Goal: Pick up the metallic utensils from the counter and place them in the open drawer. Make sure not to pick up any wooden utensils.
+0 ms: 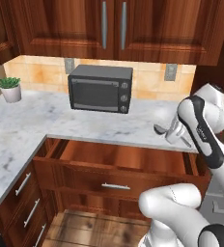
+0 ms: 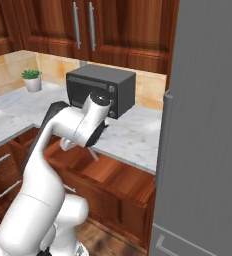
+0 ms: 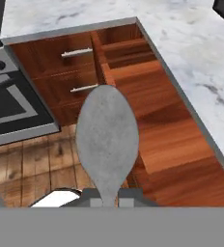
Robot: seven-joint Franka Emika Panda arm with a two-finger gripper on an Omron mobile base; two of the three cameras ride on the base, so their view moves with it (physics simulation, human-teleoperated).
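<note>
A: Right, a silver-grey metal spoon [image 3: 106, 137] is clamped between the closed fingers of the gripper [image 3: 106, 195], its bowl pointed away from the hand. In the left base view the same spoon's bowl is seen jutting out beside the wrist, above the marble edge.

B: And the open drawer [image 1: 116, 166] is pulled out wide beneath the counter [image 1: 85, 123], its reddish-brown floor bare. In the hand view the drawer interior is laid out to the right of the spoon, bordered by the counter's grey edge.

A: What is found around it? A dark toaster oven [image 1: 100, 88] is set on the marble against the tiled wall, well behind the drawer. A small potted plant [image 1: 10, 89] is kept far off in the corner.

B: On the right side, a tall grey refrigerator [image 2: 208, 125] is stood close against the counter's end, so room is tight there. To the left, narrower drawers [image 1: 24, 200] with silver handles are shut flush. A dark oven front [image 3: 12, 108] and wooden floorboards [image 3: 36, 164] are seen below the hand.
</note>
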